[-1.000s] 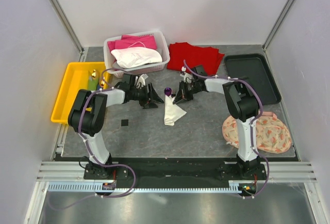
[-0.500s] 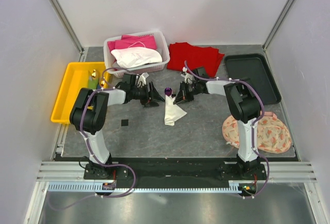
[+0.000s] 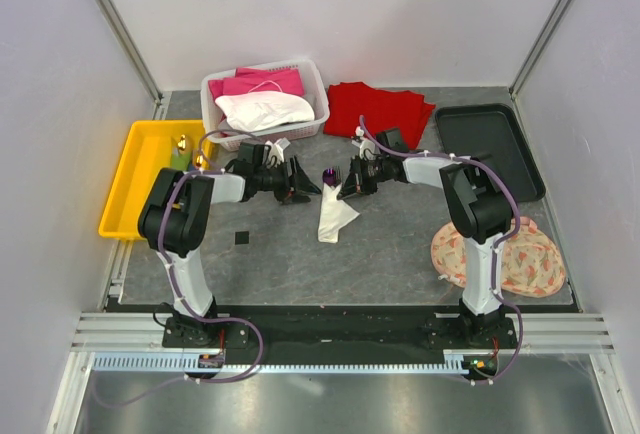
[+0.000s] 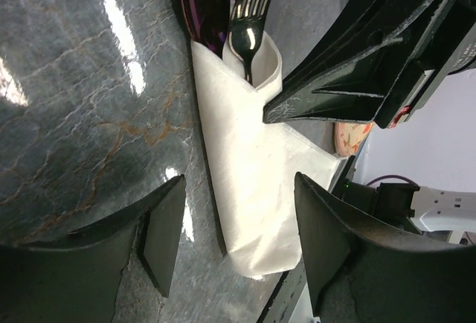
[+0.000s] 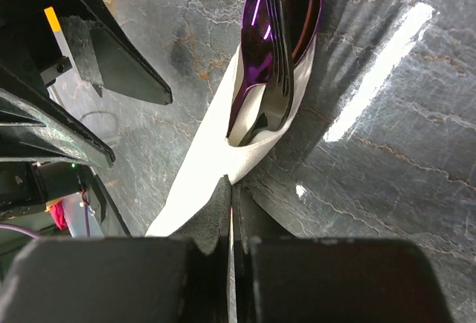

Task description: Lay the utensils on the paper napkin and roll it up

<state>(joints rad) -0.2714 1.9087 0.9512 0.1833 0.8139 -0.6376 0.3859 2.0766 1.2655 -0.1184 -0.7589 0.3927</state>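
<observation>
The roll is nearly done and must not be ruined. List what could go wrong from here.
1. The right jaws, shut, pinch the paper napkin at its fold; letting go may let the loose roll spring open.
2. The utensils poke out of the open end and could slide out if nudged.
3. The left jaws stand open beside the roll; closing could crumple the paper.

Grey table (image 3: 400,244), paper napkin (image 3: 333,216) rolled, yellow bin (image 3: 140,179), white basket (image 3: 266,136), red cloth (image 3: 380,109), black tray (image 3: 490,149), floral cloth (image 3: 520,254)
</observation>
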